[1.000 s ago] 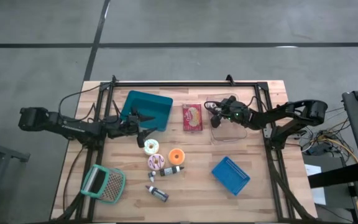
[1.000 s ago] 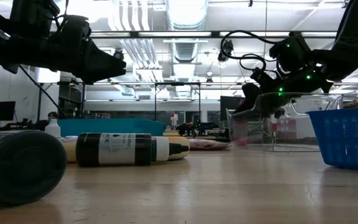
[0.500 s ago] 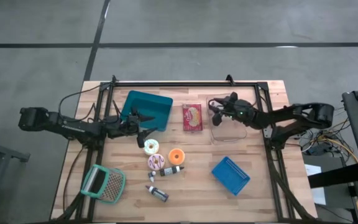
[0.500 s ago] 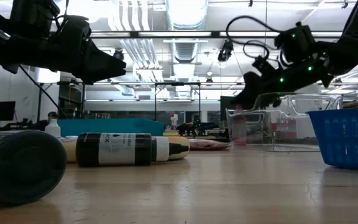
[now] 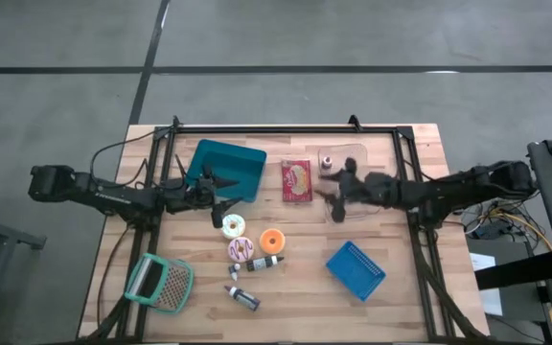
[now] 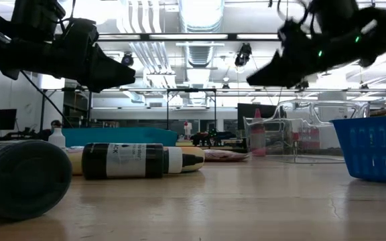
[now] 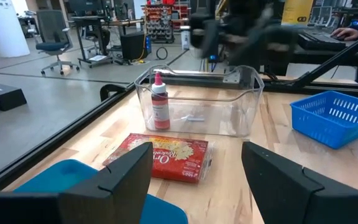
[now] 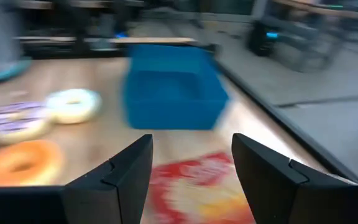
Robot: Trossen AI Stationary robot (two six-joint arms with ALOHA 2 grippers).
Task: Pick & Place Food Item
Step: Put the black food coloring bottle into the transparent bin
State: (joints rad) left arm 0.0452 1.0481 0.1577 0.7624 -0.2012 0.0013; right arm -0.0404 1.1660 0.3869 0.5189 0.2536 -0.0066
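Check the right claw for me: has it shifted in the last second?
Yes. In the high view the right claw has moved but is still over the clear bin, and it is open and empty.

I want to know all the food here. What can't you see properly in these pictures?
- Red packet: blurred in the right wrist view, label unreadable.
- Small bottles: too small in the high view to read.
- Clear bin: partly covered by the right arm in the high view.
- Teal bin: its side wall hides its contents in the low view.
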